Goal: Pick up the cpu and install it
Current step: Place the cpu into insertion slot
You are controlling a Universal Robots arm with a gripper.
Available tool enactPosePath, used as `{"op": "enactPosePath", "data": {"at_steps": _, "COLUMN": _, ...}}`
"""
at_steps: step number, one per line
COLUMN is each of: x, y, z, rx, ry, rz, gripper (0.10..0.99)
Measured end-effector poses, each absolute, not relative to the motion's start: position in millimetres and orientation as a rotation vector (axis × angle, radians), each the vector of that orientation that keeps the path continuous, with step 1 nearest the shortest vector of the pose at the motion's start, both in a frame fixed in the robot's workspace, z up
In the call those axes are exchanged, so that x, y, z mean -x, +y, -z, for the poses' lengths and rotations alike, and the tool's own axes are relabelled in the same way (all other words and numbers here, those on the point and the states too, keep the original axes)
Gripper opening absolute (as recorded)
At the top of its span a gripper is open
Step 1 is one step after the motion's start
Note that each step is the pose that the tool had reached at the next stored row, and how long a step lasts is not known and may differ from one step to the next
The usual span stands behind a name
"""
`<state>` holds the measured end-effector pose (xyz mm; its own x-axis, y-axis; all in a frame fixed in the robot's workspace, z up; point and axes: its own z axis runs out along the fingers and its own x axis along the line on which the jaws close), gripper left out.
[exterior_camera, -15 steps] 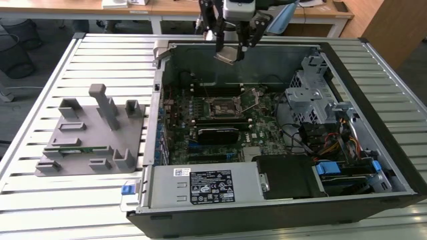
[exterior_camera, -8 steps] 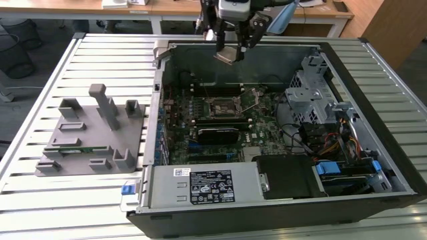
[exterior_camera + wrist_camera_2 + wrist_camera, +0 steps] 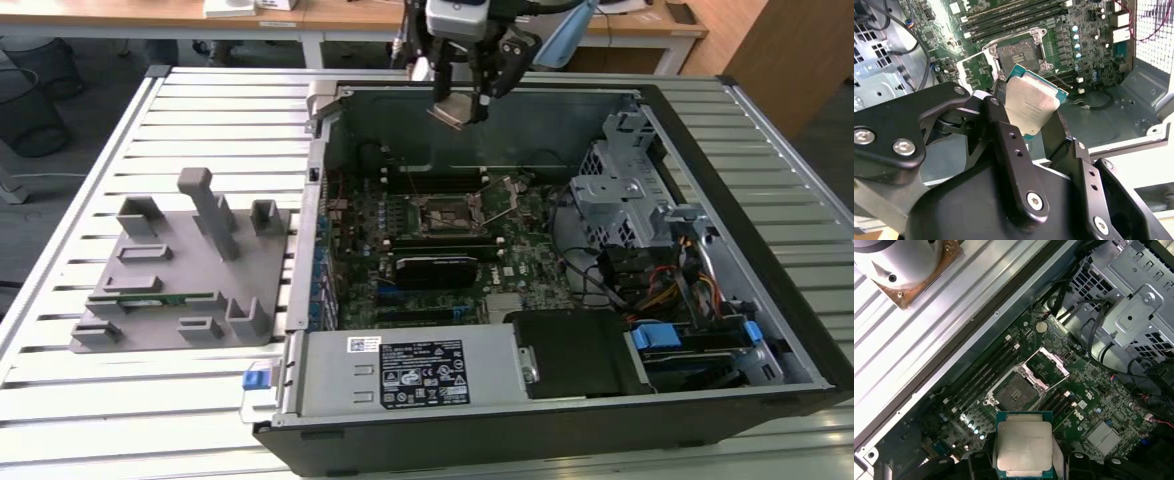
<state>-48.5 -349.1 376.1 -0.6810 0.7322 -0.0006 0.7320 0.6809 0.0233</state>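
My gripper [image 3: 463, 100] hangs above the far wall of the open computer case [image 3: 787, 330], shut on the cpu [image 3: 455, 109], a flat square chip with a silvery metal top. Both wrist views show the cpu [image 3: 1030, 109] [image 3: 1023, 446] clamped by its edges between the black fingers [image 3: 1004, 140], tilted. Below it on the green motherboard [image 3: 527, 215] the socket [image 3: 451, 212] [image 3: 1018, 53] [image 3: 1016, 391] lies open, its metal frame lid [image 3: 1051, 365] swung up beside it.
A grey holder fixture [image 3: 187, 270] with upright posts stands on the slatted table at the exterior view's left. Inside the case are a metal drive cage [image 3: 621, 195], cables [image 3: 667, 290], a power supply [image 3: 407, 370] and memory slots [image 3: 1009, 17].
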Motion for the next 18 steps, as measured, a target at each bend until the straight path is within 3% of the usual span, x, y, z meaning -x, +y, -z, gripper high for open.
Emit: {"op": "enactPosePath", "data": {"at_steps": 18, "x": 48.5, "y": -347.4, "z": -374.6, "rx": -1.530, "ry": 2.730, "rz": -0.031, "gripper": 0.525}}
